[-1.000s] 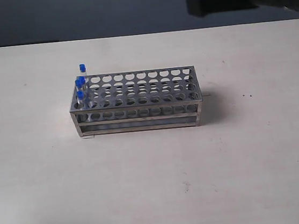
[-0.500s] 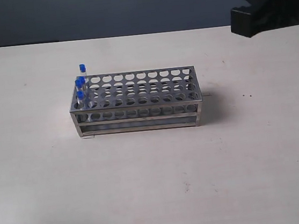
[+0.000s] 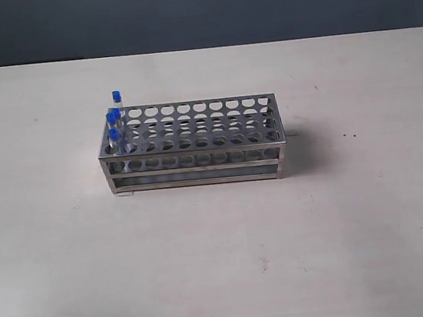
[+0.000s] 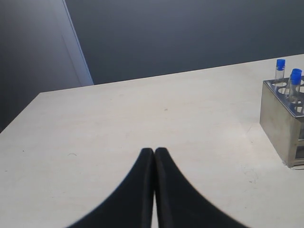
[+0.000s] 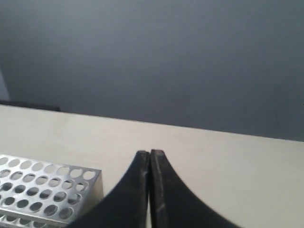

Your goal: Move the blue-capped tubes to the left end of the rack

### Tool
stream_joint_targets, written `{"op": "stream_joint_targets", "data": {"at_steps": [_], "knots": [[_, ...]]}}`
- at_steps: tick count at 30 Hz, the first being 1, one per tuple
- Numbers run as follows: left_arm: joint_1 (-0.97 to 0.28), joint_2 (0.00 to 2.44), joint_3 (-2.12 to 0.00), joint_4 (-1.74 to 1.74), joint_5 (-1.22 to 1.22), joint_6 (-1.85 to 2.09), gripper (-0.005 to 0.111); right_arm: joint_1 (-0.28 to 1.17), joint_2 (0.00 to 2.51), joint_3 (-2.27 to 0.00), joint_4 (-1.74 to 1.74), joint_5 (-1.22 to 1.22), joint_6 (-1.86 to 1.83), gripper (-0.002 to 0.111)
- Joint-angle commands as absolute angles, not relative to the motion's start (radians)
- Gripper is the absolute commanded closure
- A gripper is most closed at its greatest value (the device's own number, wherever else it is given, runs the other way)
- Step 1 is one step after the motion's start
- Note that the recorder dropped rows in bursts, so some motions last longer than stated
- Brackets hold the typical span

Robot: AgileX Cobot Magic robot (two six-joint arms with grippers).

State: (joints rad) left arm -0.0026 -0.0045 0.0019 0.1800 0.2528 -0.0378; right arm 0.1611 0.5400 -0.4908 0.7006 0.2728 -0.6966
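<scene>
The silver rack [image 3: 199, 180] stands mid-table in the exterior view. At its left end stand the blue-capped tubes [image 3: 114, 116], and I make out four blue caps in a close cluster. Neither gripper shows in the exterior view. In the left wrist view my left gripper [image 4: 154, 149] is shut with nothing in it, low over bare table, well short of the rack's end wall [image 4: 278, 123] and the blue-capped tubes [image 4: 295, 78]. My right gripper [image 5: 150, 152] is shut and holds nothing; it sits beyond the rack's empty end [image 5: 93, 192].
The pale table [image 3: 225, 279] stretches on all sides of the rack. A dark wall [image 3: 202, 6] rises behind its far edge. All the rack's other holes hold nothing.
A dark part of the right arm at the upper right of the exterior view has drawn off to the right and left the view. Rack and tubes have not moved.
</scene>
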Motion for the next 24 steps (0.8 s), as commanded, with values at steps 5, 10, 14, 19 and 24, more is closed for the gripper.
{"op": "stream_joint_targets", "data": {"at_steps": [5, 10, 14, 19, 24], "knots": [[-0.009, 0.0, 0.0, 0.178, 0.239, -0.041, 0.106, 0.113, 0.302, -0.305, 0.708, 0.256, -0.695, 0.108], [-0.009, 0.0, 0.0, 0.178, 0.239, -0.041, 0.106, 0.106, 0.199, -0.207, 0.703, 0.244, -0.678, 0.108], [-0.009, 0.0, 0.0, 0.178, 0.239, -0.041, 0.106, 0.079, 0.106, -0.132, 0.64, 0.244, -0.57, 0.108], [-0.009, 0.0, 0.0, 0.178, 0.239, -0.041, 0.106, 0.03, 0.035, -0.075, 0.371, 0.244, -0.285, 0.108], [-0.009, 0.0, 0.0, 0.178, 0.239, -0.041, 0.106, 0.012, 0.007, -0.035, 0.236, 0.244, -0.139, 0.108]]}}
